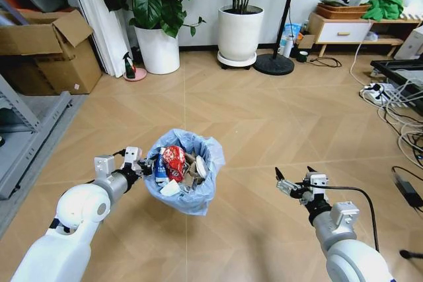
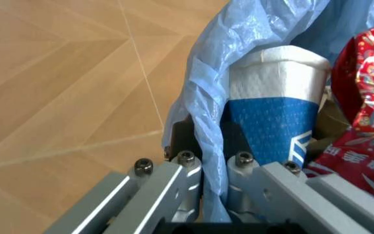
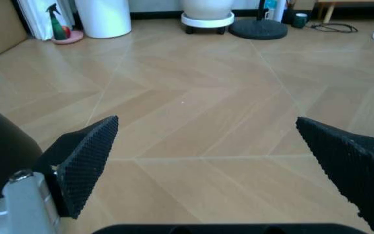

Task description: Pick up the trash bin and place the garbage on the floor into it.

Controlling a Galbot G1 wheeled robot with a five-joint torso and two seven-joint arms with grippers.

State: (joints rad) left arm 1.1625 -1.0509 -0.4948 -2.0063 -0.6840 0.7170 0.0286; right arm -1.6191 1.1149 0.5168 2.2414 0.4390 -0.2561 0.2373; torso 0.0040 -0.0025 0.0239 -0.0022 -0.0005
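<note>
Landmark: the trash bin [image 1: 185, 173], a small dark bin lined with a wrinkled light-blue bag, held clear above the floor [image 1: 264, 130] in front of the robot.
Left gripper: the left gripper [image 1: 147, 164] is at the bin's left rim. In the left wrist view its jaws are closed to a narrow slit on the rim and the bag liner folded over it [image 2: 203, 146]. Clamping the rim through the liner appears to keep the bag from slipping while the bin is carried.
Right gripper: the right gripper [image 1: 285, 184] hangs to the right of the bin, well apart from it. Its jaws stand wide open and hold nothing; the right wrist view shows bare flooring between the black pads [image 3: 86, 161].
Garbage: the garbage sits inside the bin. A crumpled red wrapper [image 1: 174, 162] lies near the middle, a blue-white paper cup [image 2: 274, 126] stands just inside the gripped rim, and pale paper pieces [image 1: 170, 188] lie at the front.
Floor around the bin: no loose litter visible on the planks near the bin.
Task progress, as a judgement: collection looks complete or nearly so.
</note>
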